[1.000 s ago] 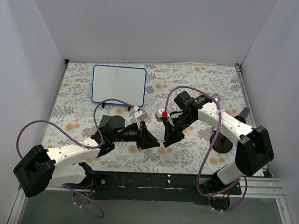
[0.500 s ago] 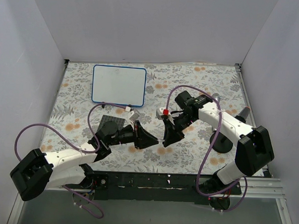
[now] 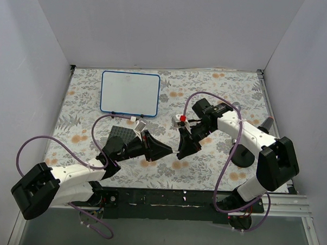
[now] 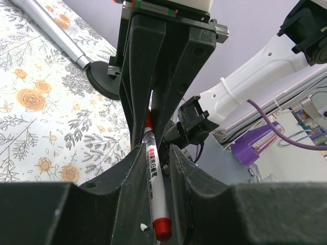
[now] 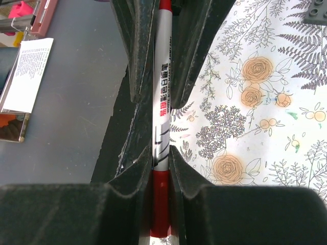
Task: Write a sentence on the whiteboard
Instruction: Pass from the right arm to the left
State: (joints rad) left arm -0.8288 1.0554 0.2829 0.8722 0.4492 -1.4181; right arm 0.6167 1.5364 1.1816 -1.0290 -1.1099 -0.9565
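The whiteboard point(image 3: 129, 93) lies flat at the back left of the floral table, its face plain white; the sentence is not in view. A marker point(image 3: 176, 152) with a white barrel and red ends hangs level above the table's middle, between my two grippers. My left gripper point(image 3: 170, 151) comes from the left and is part open around the barrel point(image 4: 153, 173). My right gripper point(image 3: 182, 151) comes from the right and is shut on the marker's red end point(image 5: 161, 204). In the right wrist view the left arm's fingers point(image 5: 138, 51) flank the barrel point(image 5: 162, 102) farther along.
A dark grey studded plate point(image 3: 121, 133) lies just in front of the whiteboard, partly under the left arm. A black round stand point(image 3: 242, 157) with a grey rod sits by the right arm. White walls enclose the table on three sides.
The left arm has swung toward the front and to the left, uncovering more of the studded plate. Both grippers stay at the marker, which has barely shifted.
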